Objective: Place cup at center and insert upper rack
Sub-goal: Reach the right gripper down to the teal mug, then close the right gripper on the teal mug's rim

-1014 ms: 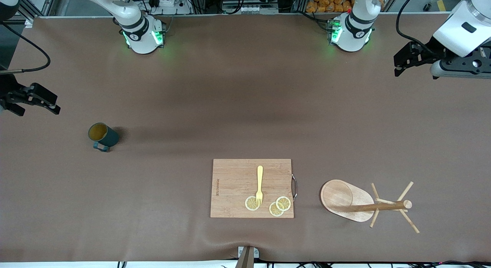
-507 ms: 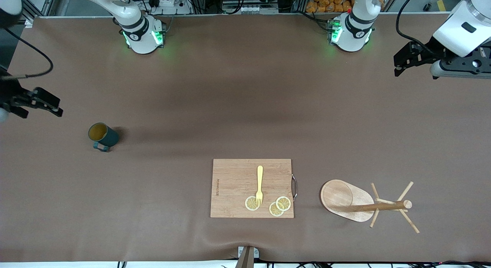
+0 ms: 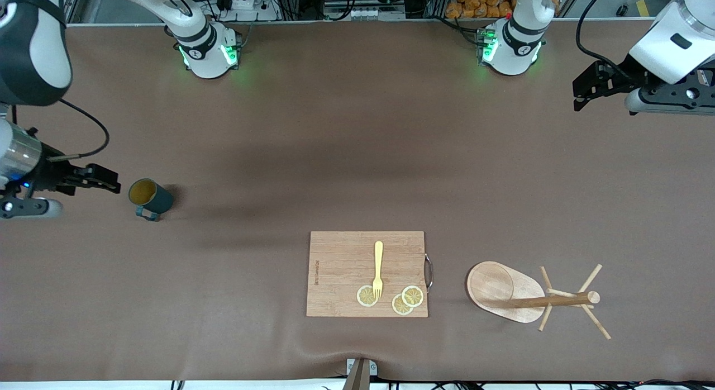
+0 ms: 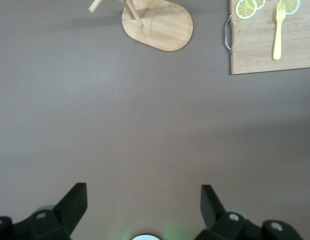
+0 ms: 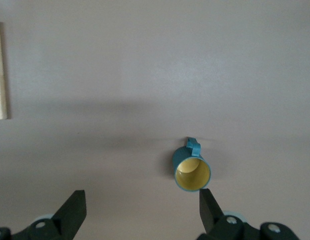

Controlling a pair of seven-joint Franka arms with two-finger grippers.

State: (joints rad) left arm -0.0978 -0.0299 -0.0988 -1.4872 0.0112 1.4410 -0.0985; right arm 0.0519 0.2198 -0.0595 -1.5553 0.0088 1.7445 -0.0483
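The dark teal cup [image 3: 149,198] stands upright on the table toward the right arm's end, handle toward the front camera. It also shows in the right wrist view [image 5: 191,171]. My right gripper [image 3: 113,184] is open and empty still high above the table, apart from the cup; its own view [image 5: 142,205] shows the cup close to one finger. The wooden mug tree [image 3: 525,295] rests on its oval base toward the left arm's end, and shows in the left wrist view [image 4: 157,22]. My left gripper [image 3: 581,96] is open, empty and waits high over the table [image 4: 144,200].
A rectangular wooden cutting board [image 3: 367,274] lies near the front edge between cup and mug tree. It carries a yellow fork [image 3: 378,270] and three lemon slices [image 3: 406,299]. The two arm bases [image 3: 209,49] stand at the table's edge farthest from the front camera.
My right gripper has swung in from the table's end and come down toward the cup, still high above the table. The left arm, cup and mug tree have not moved.
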